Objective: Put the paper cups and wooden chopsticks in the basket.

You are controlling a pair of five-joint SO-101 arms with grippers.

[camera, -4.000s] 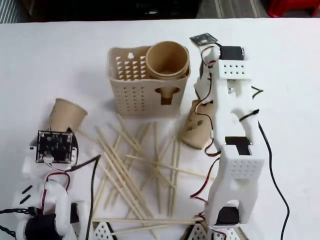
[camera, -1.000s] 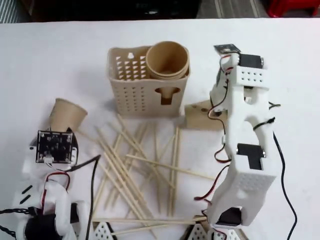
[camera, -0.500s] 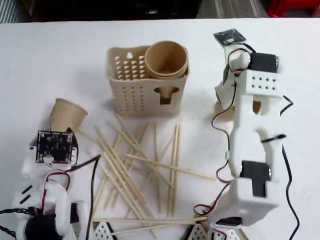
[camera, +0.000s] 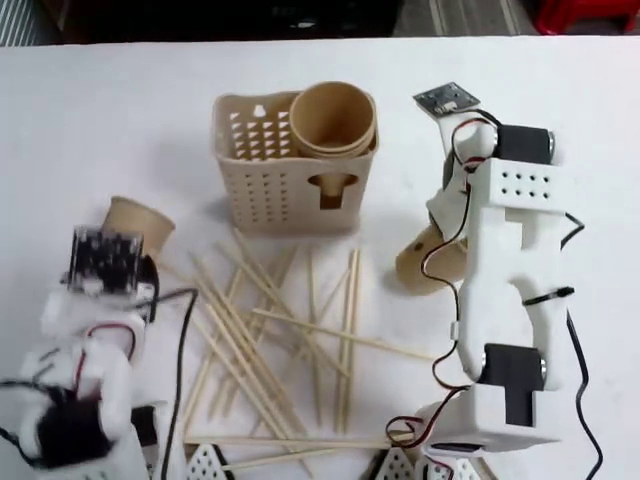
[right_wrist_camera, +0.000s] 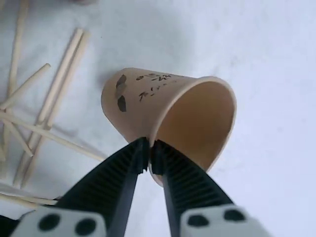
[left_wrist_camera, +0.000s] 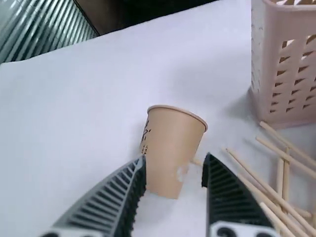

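Some cups (camera: 333, 118) already sit in the basket (camera: 262, 190). My right pincer (right_wrist_camera: 149, 150) is clamped on the rim of a tilted cup (right_wrist_camera: 163, 106) at the basket's 4 o'clock. My left pincer (left_wrist_camera: 174, 168) gapes before a loose cup (left_wrist_camera: 173, 143) at 8 o'clock. All the chopsticks (camera: 290, 320) lie on the surface (camera: 120, 100) at 6 o'clock.

On the bench (camera: 120, 120) the basket (camera: 285, 190) stands at the back, with stacked cups (camera: 333, 118) in its right side. The chopsticks (camera: 280, 320) lie scattered just before it. The left cup (camera: 145, 218) lies left of them, just ahead of the parted left jaws. The right cup (camera: 418, 268) is to their right, its wall pinched between the right jaws.
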